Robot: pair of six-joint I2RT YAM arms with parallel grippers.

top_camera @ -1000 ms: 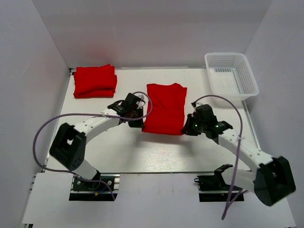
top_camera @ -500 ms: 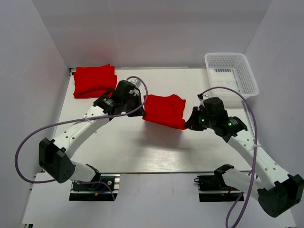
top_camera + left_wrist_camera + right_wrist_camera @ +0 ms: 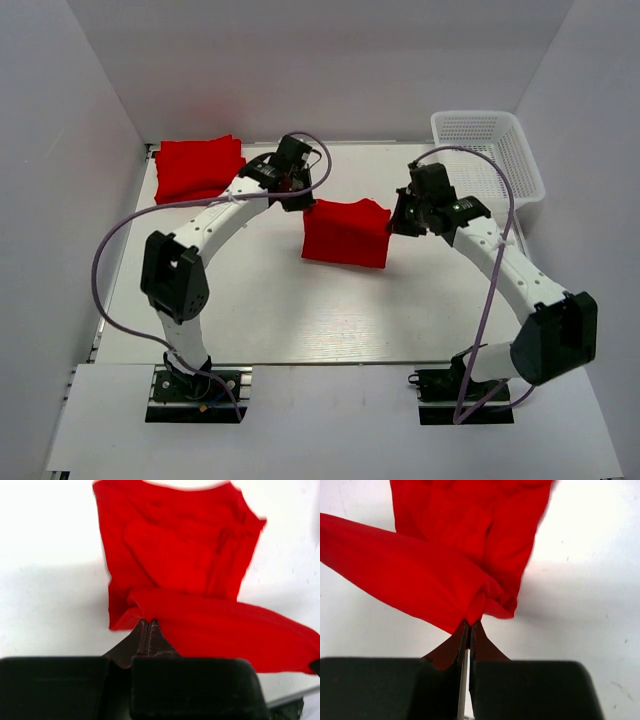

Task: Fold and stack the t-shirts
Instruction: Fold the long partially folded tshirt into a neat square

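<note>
A red t-shirt point(image 3: 347, 232) lies mid-table, its near half lifted and carried toward its far edge. My left gripper point(image 3: 304, 203) is shut on the shirt's left corner, and my right gripper point(image 3: 393, 222) is shut on its right corner. In the left wrist view the pinched red t-shirt point(image 3: 200, 580) hangs from the closed gripper point(image 3: 147, 622). The right wrist view shows the same t-shirt point(image 3: 445, 565) bunched at my closed right gripper point(image 3: 470, 623). A stack of folded red t-shirts point(image 3: 199, 169) rests at the back left.
A white mesh basket point(image 3: 487, 159) stands at the back right corner. The white table point(image 3: 300, 320) is walled in on the left, right and back.
Both grippers have carried the shirt's near edge up and away toward the back of the table, doubling the shirt over itself. Both arms now reach farther out.
</note>
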